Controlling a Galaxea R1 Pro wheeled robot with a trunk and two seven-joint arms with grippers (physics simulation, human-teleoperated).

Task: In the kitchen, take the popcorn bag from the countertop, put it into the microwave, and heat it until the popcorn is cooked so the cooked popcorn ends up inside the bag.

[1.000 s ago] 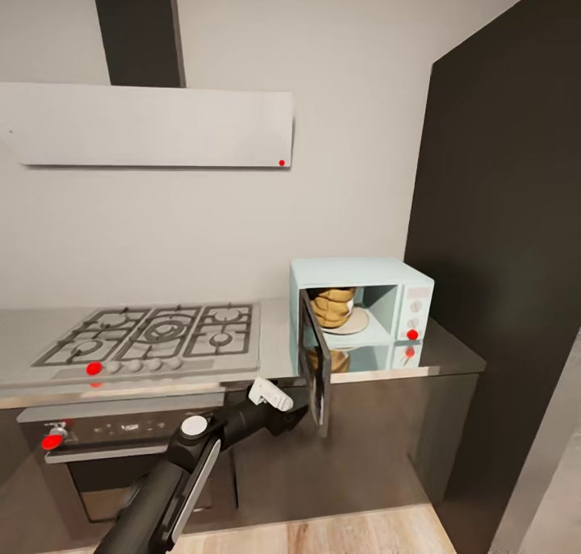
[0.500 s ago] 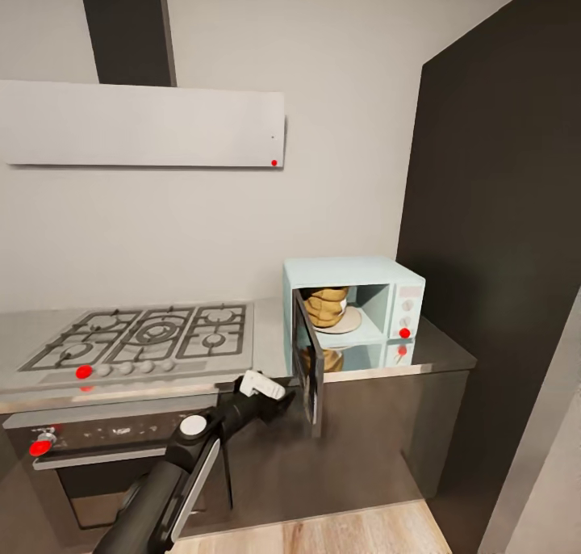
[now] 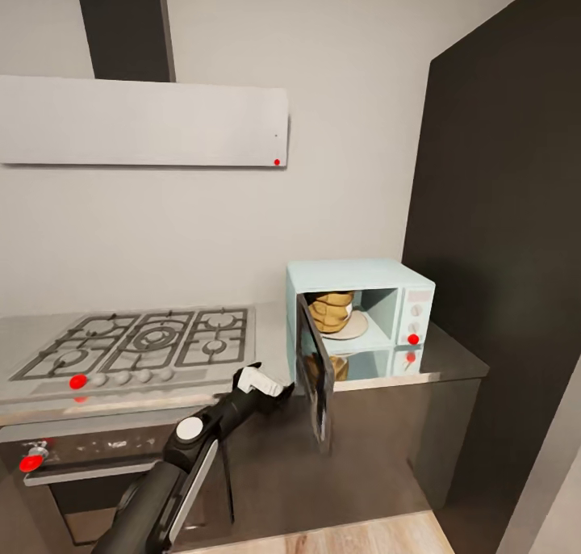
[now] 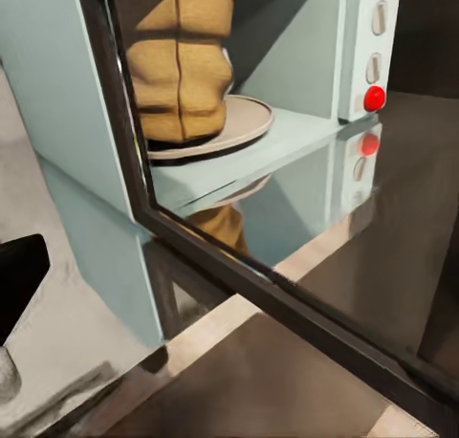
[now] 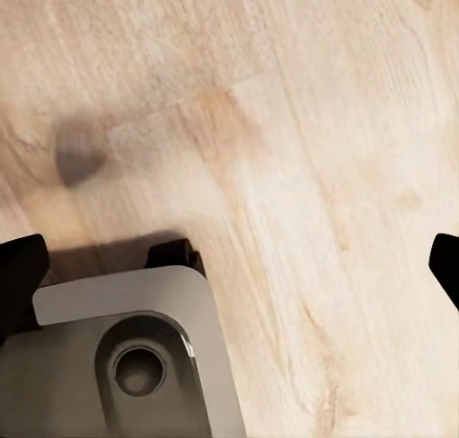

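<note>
The mint-blue microwave stands on the grey countertop with its dark glass door swung open toward me. The mustard-brown popcorn bag sits upright on the round plate inside; its reflection shows in the glossy surface below. My left gripper hangs just left of the door's outer face, a little above counter height. In the left wrist view the bag and door edge are close, and one dark fingertip sits at the frame's edge. My right gripper is open over wooden floor.
A gas hob lies in the countertop left of the microwave, with an oven beneath and a range hood above. A tall dark cabinet walls in the right side.
The head view has shifted a little. My left gripper has risen slightly and stays beside the open door. The bag has not moved.
</note>
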